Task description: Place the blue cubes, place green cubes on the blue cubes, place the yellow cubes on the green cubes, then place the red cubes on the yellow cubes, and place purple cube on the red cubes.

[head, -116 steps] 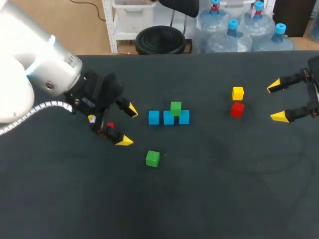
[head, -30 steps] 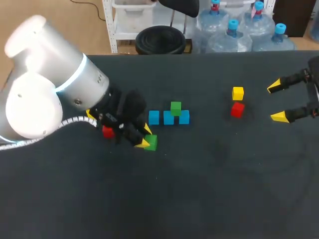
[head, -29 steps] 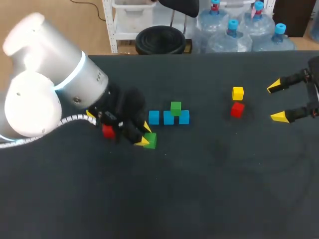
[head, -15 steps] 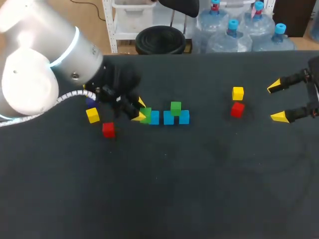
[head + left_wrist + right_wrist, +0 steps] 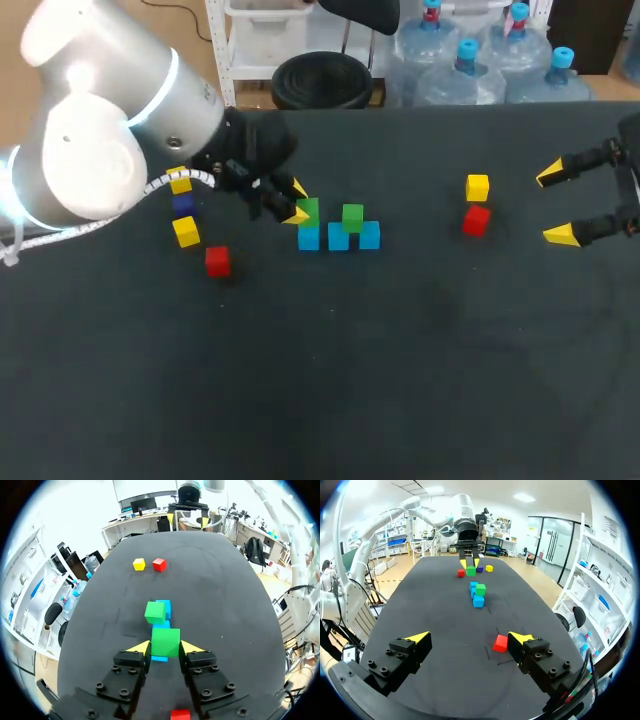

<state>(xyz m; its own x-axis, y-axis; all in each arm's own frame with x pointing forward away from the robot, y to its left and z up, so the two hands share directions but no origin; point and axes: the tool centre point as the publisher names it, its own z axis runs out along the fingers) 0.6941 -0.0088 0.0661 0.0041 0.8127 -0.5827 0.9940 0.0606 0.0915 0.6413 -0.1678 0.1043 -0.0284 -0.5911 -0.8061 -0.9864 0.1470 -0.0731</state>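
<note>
On the black table (image 5: 400, 350), my left gripper (image 5: 297, 202) pinches a small green cube (image 5: 308, 210) above the leftmost blue cube (image 5: 308, 238) of three, perhaps touching it. Seconds ago that green cube lay loose nearer me. My right gripper (image 5: 555, 204) hangs spread wide.

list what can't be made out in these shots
Head view: whether the held green cube touches the blue cube beneath; left fingers crowd the seam.
Left wrist view: held cube covers most of that blue cube.
Head view: cable crosses the far yellow cube.
Left wrist view: red cube cut off by the edge.
</note>
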